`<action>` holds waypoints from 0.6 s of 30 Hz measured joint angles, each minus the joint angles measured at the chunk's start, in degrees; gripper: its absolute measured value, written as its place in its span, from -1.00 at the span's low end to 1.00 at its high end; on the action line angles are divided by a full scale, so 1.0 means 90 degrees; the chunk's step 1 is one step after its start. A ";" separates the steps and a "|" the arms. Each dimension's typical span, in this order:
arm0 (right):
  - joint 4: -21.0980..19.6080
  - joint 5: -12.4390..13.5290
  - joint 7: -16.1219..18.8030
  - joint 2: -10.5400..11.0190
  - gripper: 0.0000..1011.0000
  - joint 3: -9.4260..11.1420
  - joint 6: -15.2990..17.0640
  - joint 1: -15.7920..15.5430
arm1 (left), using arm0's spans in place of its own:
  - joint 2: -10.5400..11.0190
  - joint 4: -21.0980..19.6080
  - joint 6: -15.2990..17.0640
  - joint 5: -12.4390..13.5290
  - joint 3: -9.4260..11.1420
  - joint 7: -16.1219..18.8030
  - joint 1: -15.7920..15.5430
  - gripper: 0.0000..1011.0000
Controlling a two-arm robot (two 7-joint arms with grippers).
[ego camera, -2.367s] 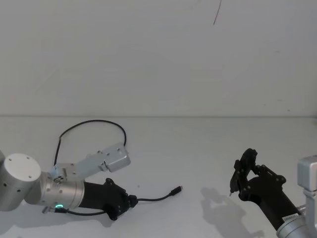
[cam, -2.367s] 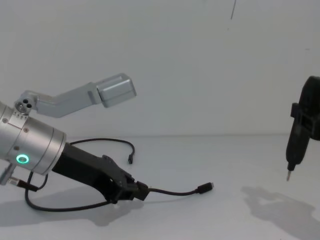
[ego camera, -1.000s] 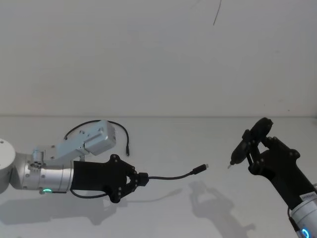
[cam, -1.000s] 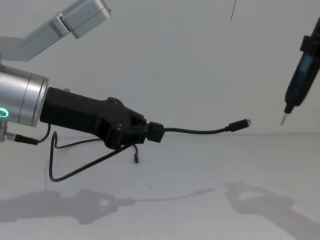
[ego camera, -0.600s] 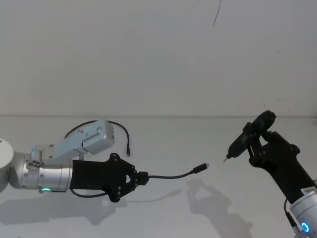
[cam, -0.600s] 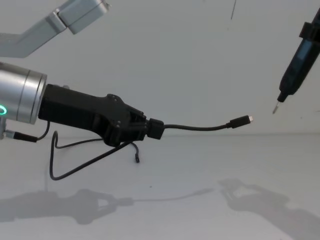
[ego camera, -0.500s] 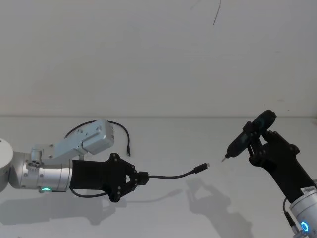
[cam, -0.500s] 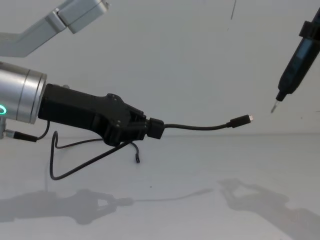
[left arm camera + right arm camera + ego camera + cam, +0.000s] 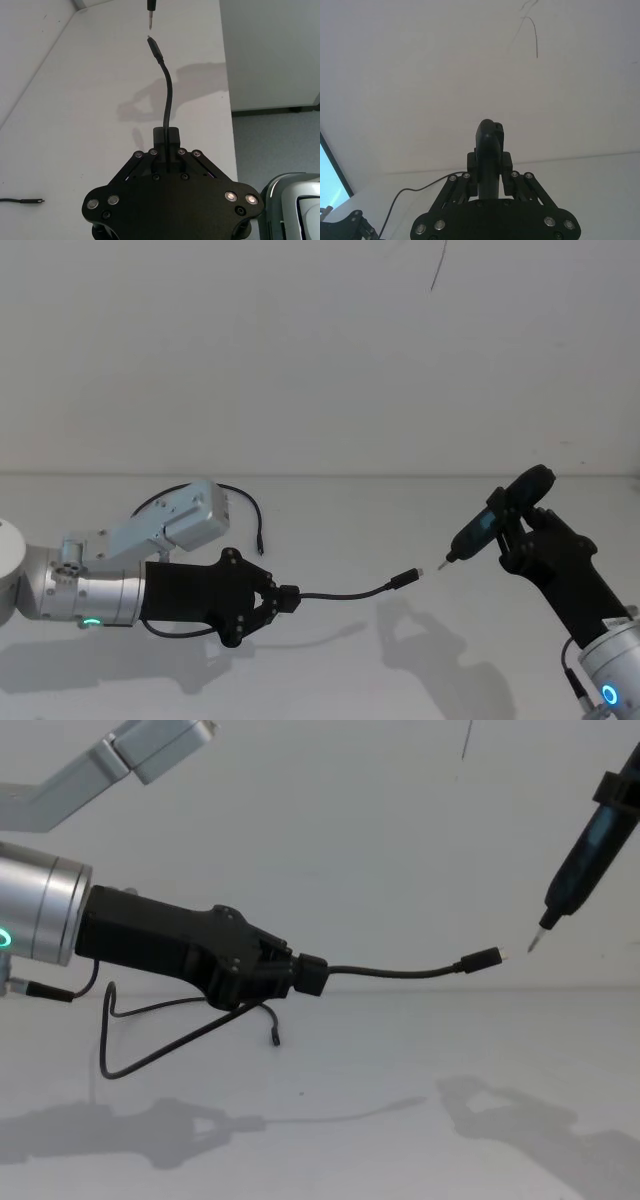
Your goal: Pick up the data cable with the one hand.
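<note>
My left gripper is shut on the data cable, clamping the cord between its black finger pads, and holds it above the white table. The free end sticks out to the right, ending in a silver-tipped plug. The rest of the cord loops behind the arm, with its other plug near the table. My right gripper is shut on a slim black pen-shaped tool. The tool's metal point hovers just short of the plug, apart from it. The left wrist view shows the left gripper closed around the cable.
The white table meets a plain white wall at the back. A silver box-shaped part of the left arm juts out above the looped cord. The table's edge drops off to grey floor.
The left gripper has lifted the cable off the table and now holds still. The right arm has brought the pen-shaped tool upward, its point now close to the plug.
</note>
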 joint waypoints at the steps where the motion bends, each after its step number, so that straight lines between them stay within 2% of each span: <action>1: 0.0007 0.0033 -0.0002 -0.0006 -0.48 -0.0003 0.0010 0.0005 | 0.0001 -0.0001 -0.0001 -0.0001 0.0000 -0.0002 0.0000 -0.92; 18: -0.0069 0.0237 -0.0044 -0.0013 -0.48 -0.0089 0.0087 0.0001 | 0.0005 -0.0006 -0.0006 -0.0005 -0.0001 -0.0003 0.0000 -0.92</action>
